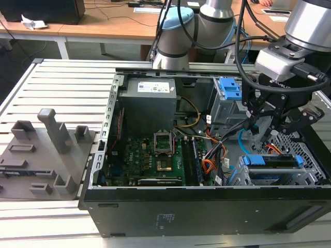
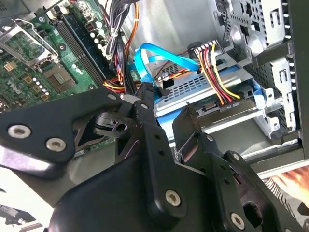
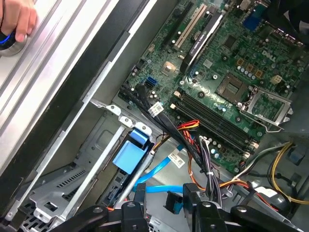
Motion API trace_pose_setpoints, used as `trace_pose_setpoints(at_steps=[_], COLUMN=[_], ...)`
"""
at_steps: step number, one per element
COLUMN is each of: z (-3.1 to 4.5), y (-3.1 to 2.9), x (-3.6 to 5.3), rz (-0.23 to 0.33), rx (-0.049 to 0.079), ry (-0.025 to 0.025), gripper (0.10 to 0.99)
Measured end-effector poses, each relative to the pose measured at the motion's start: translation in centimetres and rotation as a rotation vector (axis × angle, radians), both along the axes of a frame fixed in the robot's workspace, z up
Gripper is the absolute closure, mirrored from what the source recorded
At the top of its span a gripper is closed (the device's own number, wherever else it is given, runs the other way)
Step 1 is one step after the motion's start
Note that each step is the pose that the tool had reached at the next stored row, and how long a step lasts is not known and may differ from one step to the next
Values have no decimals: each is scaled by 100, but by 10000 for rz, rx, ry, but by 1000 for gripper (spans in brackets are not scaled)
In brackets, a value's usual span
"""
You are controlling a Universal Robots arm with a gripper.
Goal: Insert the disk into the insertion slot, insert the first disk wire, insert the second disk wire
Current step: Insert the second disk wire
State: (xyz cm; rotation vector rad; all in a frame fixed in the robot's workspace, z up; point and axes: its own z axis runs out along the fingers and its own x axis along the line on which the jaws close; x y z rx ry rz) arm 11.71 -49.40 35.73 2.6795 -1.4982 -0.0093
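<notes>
Black fingers (image 2: 150, 130) of the gripper (image 2: 165, 102) stand spread, with nothing pinched. In the first wrist view the plug (image 3: 173, 202) of the second wire (image 3: 157, 188) lies in the gap between them; whether it touches either one I cannot tell. That light blue wire loops up just beyond the fingertips in the second wrist view.

Just past the loop sits the disk (image 2: 207, 115), its blue caddy lying level inside the slot (image 1: 313, 160). The first wire (image 2: 206, 67), orange-red and bundled with yellow and black leads, runs down to a dark connector at the disk's near edge.

In the exterior view the gripper (image 1: 264, 121) hangs over the disk (image 1: 274, 161) at the exterior view's right end of the open case (image 1: 207, 212), well apart from the motherboard (image 1: 150, 155). A hand (image 3: 17, 19) rests outside the case.
</notes>
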Motion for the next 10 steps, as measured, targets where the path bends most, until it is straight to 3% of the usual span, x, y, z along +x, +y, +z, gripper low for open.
trace_pose_setpoints(at_steps=[4, 8, 10], z=[-1, -1, -1], y=[0, 0, -3], x=[0, 0, 0], rz=[0, 0, 0], rx=[1, 0, 0], ry=[0, 0, 0], gripper=[663, 910, 922])
